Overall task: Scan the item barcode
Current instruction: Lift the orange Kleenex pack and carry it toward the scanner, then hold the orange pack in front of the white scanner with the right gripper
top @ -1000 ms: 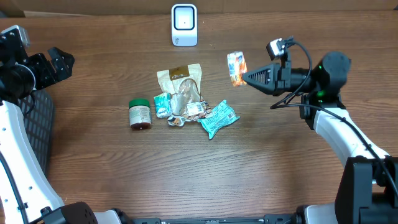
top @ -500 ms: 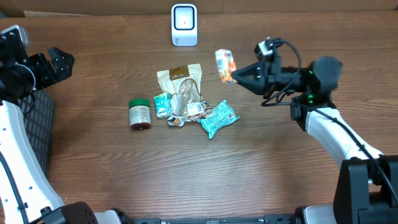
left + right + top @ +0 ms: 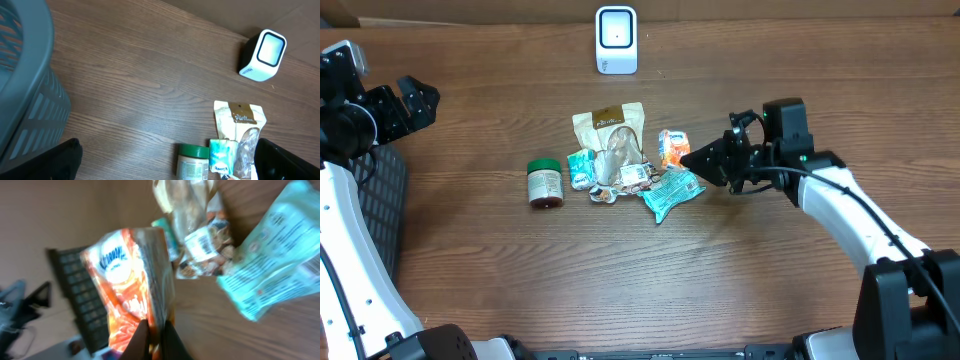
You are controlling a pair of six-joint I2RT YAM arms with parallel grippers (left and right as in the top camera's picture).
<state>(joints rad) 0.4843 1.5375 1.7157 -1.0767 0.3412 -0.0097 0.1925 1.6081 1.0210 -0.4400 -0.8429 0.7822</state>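
At the table's (image 3: 620, 290) far 10 o'clock edge the left gripper (image 3: 417, 100) is held with its jaws spread wide and nothing between them, beside a dark slatted basket (image 3: 380, 185). A heap of goods is seen toward the centre. A green-lidded jar (image 3: 545, 183) is placed at its 9 o'clock side, a beige pouch (image 3: 608, 128) with a script word too small to be read at 12 o'clock, and a teal packet (image 3: 671, 191) covered in fine print at 4 o'clock. A barcode sticker (image 3: 199, 242) is shown on a clear packet (image 3: 187, 200). The white scanner (image 3: 616, 40) is stood well apart at 12 o'clock. The orange snack packet (image 3: 672, 146), marked with a blurred blue logo, is held in the air above the heap's 2 o'clock edge. It is pinched at one edge by the tightly closed right gripper (image 3: 690, 158).
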